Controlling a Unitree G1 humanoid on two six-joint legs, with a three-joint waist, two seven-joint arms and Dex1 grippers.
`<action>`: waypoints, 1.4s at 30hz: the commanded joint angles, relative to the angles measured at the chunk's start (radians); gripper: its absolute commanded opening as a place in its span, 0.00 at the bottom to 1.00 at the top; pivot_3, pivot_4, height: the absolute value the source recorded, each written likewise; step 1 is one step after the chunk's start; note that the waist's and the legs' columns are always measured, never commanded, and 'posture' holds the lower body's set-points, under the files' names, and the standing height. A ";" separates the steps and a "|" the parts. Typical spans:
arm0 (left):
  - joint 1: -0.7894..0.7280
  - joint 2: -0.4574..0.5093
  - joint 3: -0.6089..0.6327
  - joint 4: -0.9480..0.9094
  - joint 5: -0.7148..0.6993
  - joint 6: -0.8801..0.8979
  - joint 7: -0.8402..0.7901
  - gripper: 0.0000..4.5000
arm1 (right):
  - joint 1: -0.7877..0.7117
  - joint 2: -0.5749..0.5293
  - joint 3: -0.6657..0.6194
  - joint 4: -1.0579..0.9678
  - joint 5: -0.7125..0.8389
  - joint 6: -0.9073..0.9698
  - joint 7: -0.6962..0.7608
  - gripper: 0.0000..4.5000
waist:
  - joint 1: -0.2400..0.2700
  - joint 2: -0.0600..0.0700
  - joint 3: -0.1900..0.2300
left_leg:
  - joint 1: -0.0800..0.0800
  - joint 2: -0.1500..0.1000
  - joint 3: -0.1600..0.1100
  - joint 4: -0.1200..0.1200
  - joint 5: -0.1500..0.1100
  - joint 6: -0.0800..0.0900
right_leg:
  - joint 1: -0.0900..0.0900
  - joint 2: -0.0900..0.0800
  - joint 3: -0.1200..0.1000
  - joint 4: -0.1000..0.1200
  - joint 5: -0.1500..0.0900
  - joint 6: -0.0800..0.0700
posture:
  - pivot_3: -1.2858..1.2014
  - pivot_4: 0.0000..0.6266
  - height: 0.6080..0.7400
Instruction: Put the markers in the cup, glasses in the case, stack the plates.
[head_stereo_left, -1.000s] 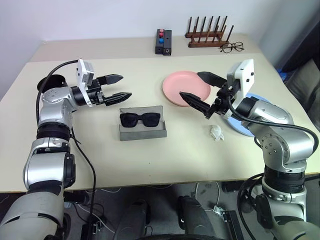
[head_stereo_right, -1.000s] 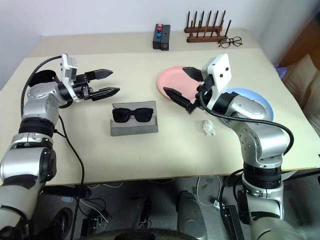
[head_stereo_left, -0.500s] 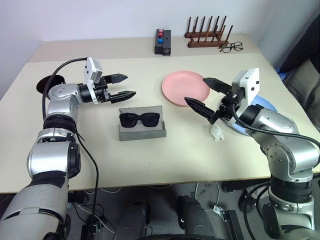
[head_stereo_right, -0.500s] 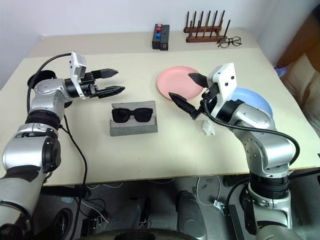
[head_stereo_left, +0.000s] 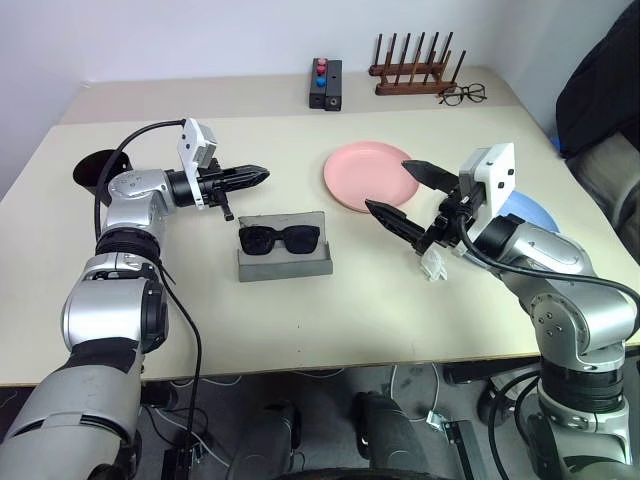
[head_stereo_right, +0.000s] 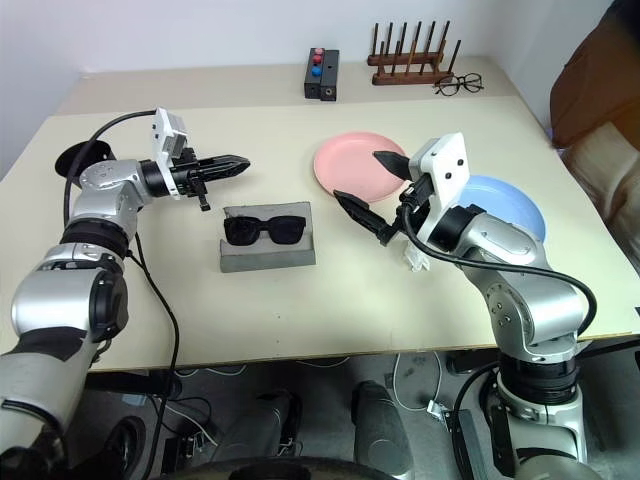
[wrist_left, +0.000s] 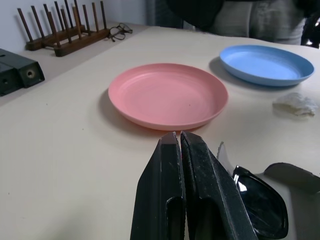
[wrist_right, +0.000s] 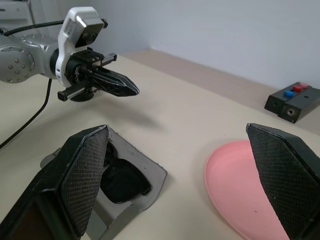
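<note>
Resting in open grey case (head_stereo_left: 285, 258) at surface (head_stereo_left: 300, 320) centre: black sunglasses (head_stereo_left: 279, 239), lid upright behind. Left claw (head_stereo_left: 262, 174) pressed together, empty, held level above surface just behind case. Right claw (head_stereo_left: 392, 192) spread wide, empty, hovering between case and blue plate (head_stereo_right: 505, 205), over near edge of pink plate (head_stereo_left: 371, 176). Plates unstacked, side by side, apart. Black cup (head_stereo_left: 93, 168) at far left edge behind left arm. Crumpled white scrap (head_stereo_left: 432, 265) beneath right claw.
</note>
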 joint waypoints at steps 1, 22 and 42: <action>-0.036 0.004 0.011 -0.002 0.010 -0.018 0.010 0.02 | -0.003 -0.014 -0.009 -0.050 0.017 -0.029 -0.003 1.00 | 0.000 0.000 0.000 | 0.000 0.000 0.000 0.000 0.000 0.000 | 0.000 0.000 0.000 0.000 0.000 0.000 | 0.52 0.24 1.00; -0.051 -0.021 -0.009 0.039 0.081 -0.029 0.060 0.02 | 0.063 -0.068 -0.013 -0.047 0.029 -0.127 0.060 1.00 | 0.001 0.000 0.000 | 0.000 0.000 0.000 0.001 0.000 0.000 | 0.000 0.000 0.000 0.001 0.000 0.000 | 0.52 0.24 1.00; -0.045 -0.064 -0.091 0.075 0.197 0.144 0.089 0.02 | 0.061 -0.064 0.036 -0.045 -0.002 -0.167 0.038 1.00 | 0.001 -0.001 0.000 | 0.000 -0.001 0.000 0.002 0.001 -0.001 | 0.000 0.000 0.000 0.002 0.000 0.000 | 0.52 0.24 1.00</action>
